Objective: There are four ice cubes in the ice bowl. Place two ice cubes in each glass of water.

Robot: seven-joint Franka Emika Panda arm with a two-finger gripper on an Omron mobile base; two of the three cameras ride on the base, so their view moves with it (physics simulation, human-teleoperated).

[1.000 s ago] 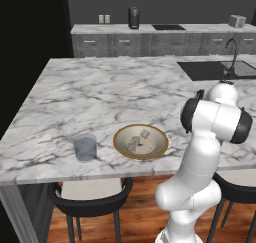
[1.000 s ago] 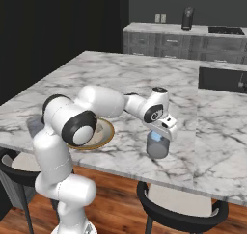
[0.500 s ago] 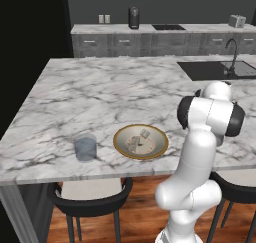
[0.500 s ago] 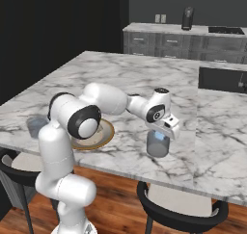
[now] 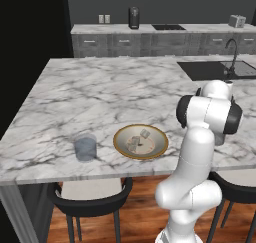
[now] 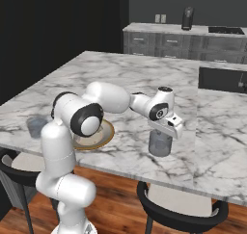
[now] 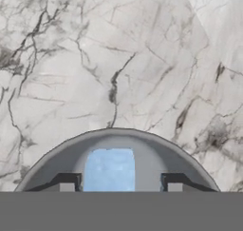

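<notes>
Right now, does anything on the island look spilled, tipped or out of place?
Nothing stands out. Both glasses stand upright on the marble counter, the ice bowl sits flat, and the hand is over one glass with a cube in it.

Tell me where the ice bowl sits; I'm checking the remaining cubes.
In the left base view the ice bowl sits near the marble counter's front edge, between the left glass of water and the robot's arm.

White arm reaching forward and low from its base, elbow bent, wrist turned down, gripper (image 6: 167,130) pointing downward, dark fingertips (image 7: 68,183) set apart, jaws partly spread
</notes>
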